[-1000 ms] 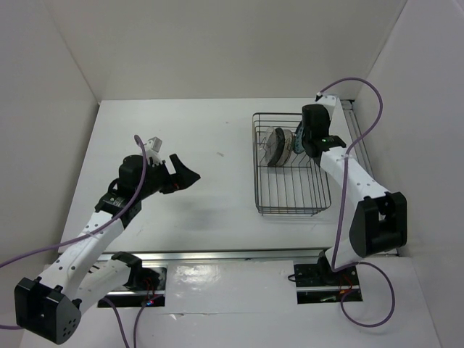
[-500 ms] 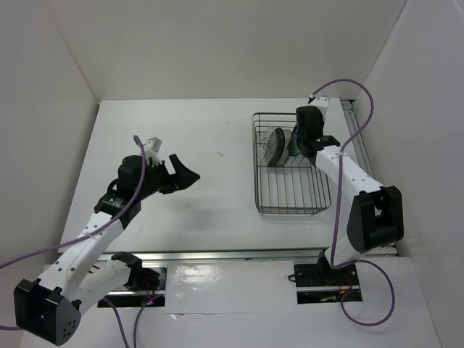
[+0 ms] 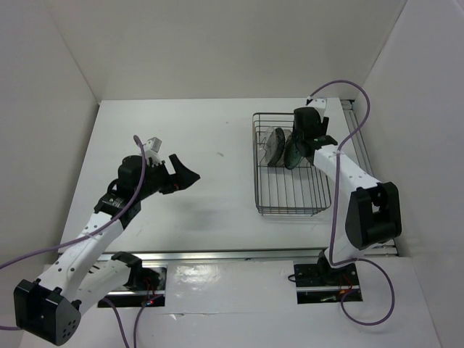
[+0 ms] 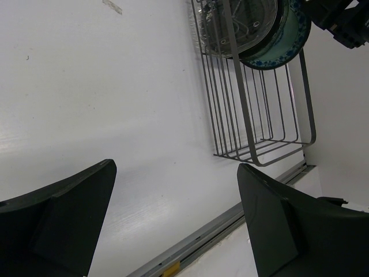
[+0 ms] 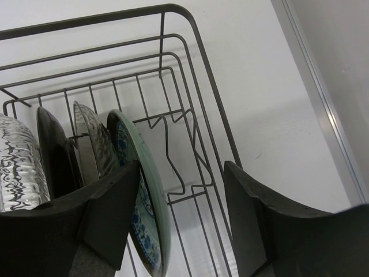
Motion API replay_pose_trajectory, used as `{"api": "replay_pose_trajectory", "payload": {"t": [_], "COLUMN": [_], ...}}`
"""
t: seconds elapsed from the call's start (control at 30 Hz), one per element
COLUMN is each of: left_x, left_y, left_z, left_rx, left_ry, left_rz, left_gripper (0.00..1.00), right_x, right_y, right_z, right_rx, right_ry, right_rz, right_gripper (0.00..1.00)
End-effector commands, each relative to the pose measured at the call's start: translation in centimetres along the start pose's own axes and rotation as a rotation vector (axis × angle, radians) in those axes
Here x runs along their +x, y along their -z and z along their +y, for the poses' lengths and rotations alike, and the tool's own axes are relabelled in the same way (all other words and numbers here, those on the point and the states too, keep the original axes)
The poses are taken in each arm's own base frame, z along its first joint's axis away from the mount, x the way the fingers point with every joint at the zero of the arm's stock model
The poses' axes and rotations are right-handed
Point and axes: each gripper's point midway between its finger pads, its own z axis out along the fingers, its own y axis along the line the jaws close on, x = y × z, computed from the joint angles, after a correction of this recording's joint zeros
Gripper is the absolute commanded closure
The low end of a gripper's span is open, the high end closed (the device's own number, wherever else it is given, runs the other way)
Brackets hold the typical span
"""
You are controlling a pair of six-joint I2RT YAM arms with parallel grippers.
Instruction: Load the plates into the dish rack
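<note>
Plates stand up in the dish rack (image 3: pixel 290 192)
Tines hold the blue-and-white plate (image 5: pixel 147 196) upright, so the right end effector (image 5: pixel 181 196) sits apart; the left end effector (image 4: pixel 176 167) is apart, empty

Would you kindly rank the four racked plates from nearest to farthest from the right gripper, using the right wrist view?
1. The blue-and-white plate, beside the right gripper's open jaws.
2. The beige speckled plate, next in the row.
3. The black plate, one further along.
4. The clear plate, at the picture's left edge.
</note>
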Motion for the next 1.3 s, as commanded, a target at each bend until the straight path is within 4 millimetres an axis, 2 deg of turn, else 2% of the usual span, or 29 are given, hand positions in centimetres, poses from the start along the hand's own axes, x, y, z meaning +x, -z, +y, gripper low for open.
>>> {"api": "replay_pose_trajectory", "payload": {"t": [0.0,0.13,0.2,0.33,0.4,0.43,0.47,0.6,0.7,0.77,0.83,0.87,0.9,0.93,0.97,1.0,1.03,1.07,1.1,1.2,1.23,1.27], "left_x": [-0.6,-0.4,-0.4,-0.4,-0.4,-0.4,-0.4,-0.4,-0.4,-0.4,-0.8,-1.3,-1.8,-2.3,-2.8,-5.1,-5.1,-5.9,-8.1,-10.0,-11.3,-11.7], "left_y": [0.3,0.1,0.1,0.1,0.1,0.1,0.1,0.1,0.1,0.1,0.2,0.4,0.6,0.6,0.8,1.6,2.2,2.3,3.2,4.8,5.4,5.8], "left_z": [-0.9,-0.7,-0.7,-0.7,-0.7,-0.7,-0.7,-0.7,-0.7,-0.7,-0.4,-0.5,-0.7,-0.4,-0.4,-2.1,-1.0,-0.8,-2.1,-1.4,-1.7,-1.5], "left_rx": [0.036,0.03,0.03,0.03,0.03,0.03,0.03,0.03,0.03,0.03,0.005,-0.004,-0.025,-0.063,-0.084,-0.078,-0.156,-0.196,-0.205,-0.311,-0.324,-0.348], "left_ry": [-0.016,-0.014,-0.014,-0.023,-0.023,-0.023,-0.023,-0.023,-0.023,-0.023,-0.032,-0.032,-0.038,-0.032,-0.043,-0.067,-0.091,-0.107,-0.133,-0.2,-0.214,-0.244], "left_rz": [-0.022,-0.015,-0.015,-0.015,-0.015,-0.015,-0.015,-0.015,-0.015,-0.015,-0.027,-0.038,-0.037,-0.039,-0.034,-0.071,-0.045,-0.043,-0.089,-0.118,-0.143,-0.151], "left_gripper": [0.0,0.0,0.0,0.0,0.0,0.0,0.0,0.0,0.0,0.0,0.0,0.0,0.0,0.0,0.0,0.0,0.0,0.0,0.0,0.0,0.0,0.0], "right_x": [-1.9,-2.7,-1.5,-2.3,-3.6,-3.4,-4.7,-6.5,-8.6,-9.3,-10.3,-9.6,-10.5,-10.2,-9.2,-9.2,-9.6,-9.3,-9.9,-9.1,-10.0,-9.4], "right_y": [0.2,-0.4,-1.6,-1.9,-1.1,-1.0,-0.5,0.6,2.4,3.8,5.2,5.8,7.1,7.5,8.7,9.9,11.0,11.9,14.3,17.3,19.5,20.1], "right_z": [0.2,0.4,0.2,0.3,0.1,0.0,-0.1,-0.6,-1.4,-1.1,0.1,-0.1,0.1,-0.3,-0.4,-1.0,-1.4,-2.0,-2.4,-3.8,-5.5,-6.2], "right_rx": [0.008,0.002,0.033,0.05,0.04,0.042,0.037,0.044,0.042,-0.023,-0.125,-0.127,-0.143,-0.109,-0.096,-0.084,-0.073,-0.057,-0.092,-0.116,-0.125,-0.127], "right_ry": [-0.035,-0.045,-0.018,-0.045,-0.073,-0.069,-0.083,-0.098,-0.134,-0.14,-0.153,-0.151,-0.179,-0.172,-0.141,-0.134,-0.159,-0.153,-0.169,-0.208,-0.256,-0.267], "right_rz": [-0.05,-0.053,-0.006,-0.015,-0.057,-0.05,-0.072,-0.096,-0.151,-0.156,-0.158,-0.117,-0.122,-0.105,-0.067,-0.071,-0.082,-0.09,-0.128,-0.141,-0.191,-0.192], "right_gripper": [0.32,0.21,0.2,0.19,0.19,0.19,0.19,0.18,0.18,0.0,0.0,0.0,0.0,0.0,0.0,0.0,0.0,0.0,0.0,0.0,0.0,0.0]}}
